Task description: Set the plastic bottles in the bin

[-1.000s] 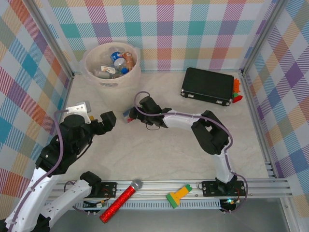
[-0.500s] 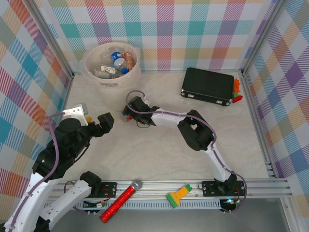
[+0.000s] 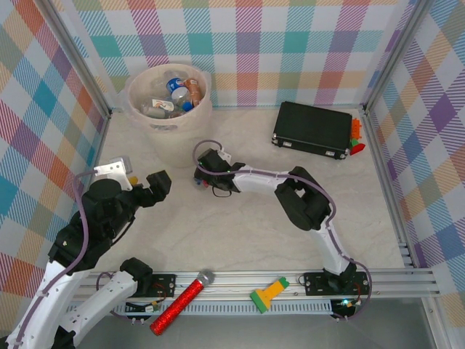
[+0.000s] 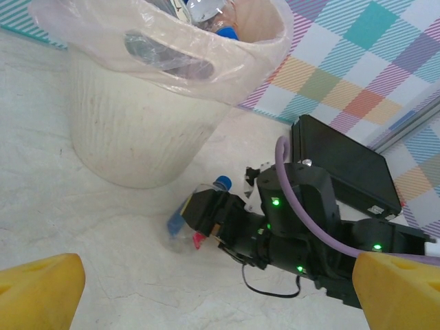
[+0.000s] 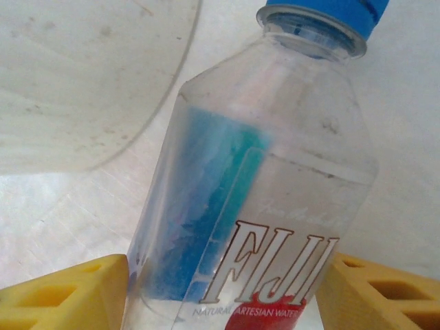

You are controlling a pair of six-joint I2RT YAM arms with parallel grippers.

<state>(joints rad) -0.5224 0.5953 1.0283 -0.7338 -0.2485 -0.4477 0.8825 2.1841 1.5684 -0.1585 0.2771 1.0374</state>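
Clear, glossy plastic bottle (image 5: 254,172) with a ribbed blue cap (image 5: 323,9); matt, finely ribbed cream plastic bin (image 4: 130,137); smooth, marbled matt worktop (image 3: 218,236).

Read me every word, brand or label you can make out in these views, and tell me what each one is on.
"FIJI": large white letters on the clear plastic bottle with the blue cap, right wrist view.
"NATURAL ARTESIAN WATER": small print just under it, same bottle, last letter hard to see.
Cursive line above "FIJI": too faint to read.
Labels on the bottles inside the pale cream round bin: too small to read.
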